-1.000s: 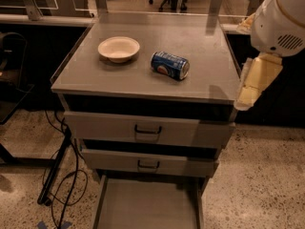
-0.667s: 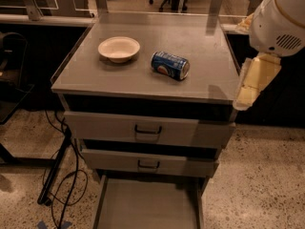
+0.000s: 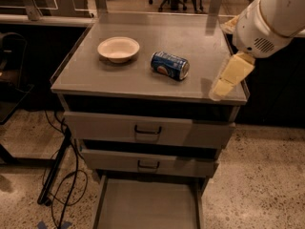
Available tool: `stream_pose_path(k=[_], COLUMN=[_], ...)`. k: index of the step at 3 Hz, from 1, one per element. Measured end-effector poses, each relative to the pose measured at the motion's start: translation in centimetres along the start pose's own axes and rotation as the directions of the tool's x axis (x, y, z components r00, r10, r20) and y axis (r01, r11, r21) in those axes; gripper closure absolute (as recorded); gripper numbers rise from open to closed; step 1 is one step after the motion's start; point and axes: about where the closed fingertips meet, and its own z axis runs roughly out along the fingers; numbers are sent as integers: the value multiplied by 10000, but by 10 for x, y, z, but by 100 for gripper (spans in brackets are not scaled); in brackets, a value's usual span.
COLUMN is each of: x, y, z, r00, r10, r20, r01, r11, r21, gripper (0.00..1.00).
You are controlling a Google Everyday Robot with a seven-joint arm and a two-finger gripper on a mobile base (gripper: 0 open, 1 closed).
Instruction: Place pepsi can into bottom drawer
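The pepsi can [image 3: 170, 65] lies on its side on the cabinet top [image 3: 190, 35] near the paper bowl [image 3: 118, 48], left of the gripper [image 3: 218, 90] (spread open), so best grip across its barrel, then lower to the open bottom drawer [image 3: 147, 206]

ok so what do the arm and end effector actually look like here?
The arm is a bulky, rounded white shell with a thin tan seam ring and a small dotted vent patch. The end effector is pale cream-yellow and blocky, tapering to a blunt tip. It sits at the right edge of the cabinet top, right of the pepsi can. No cables or sleeves visible.
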Motion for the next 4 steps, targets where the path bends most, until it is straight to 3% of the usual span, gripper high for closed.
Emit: stream_pose_path(k=[1, 2, 4], x=[-13, -13, -27], y=[-17, -17, -43], z=[31, 31, 71], r00=[9920, 9920, 9881], r10=[722, 722, 822], r20=[1040, 1040, 1303], r01=[-732, -731, -828], r11=[9973, 9973, 9966], r21=[57, 57, -6], gripper=[0, 0, 0])
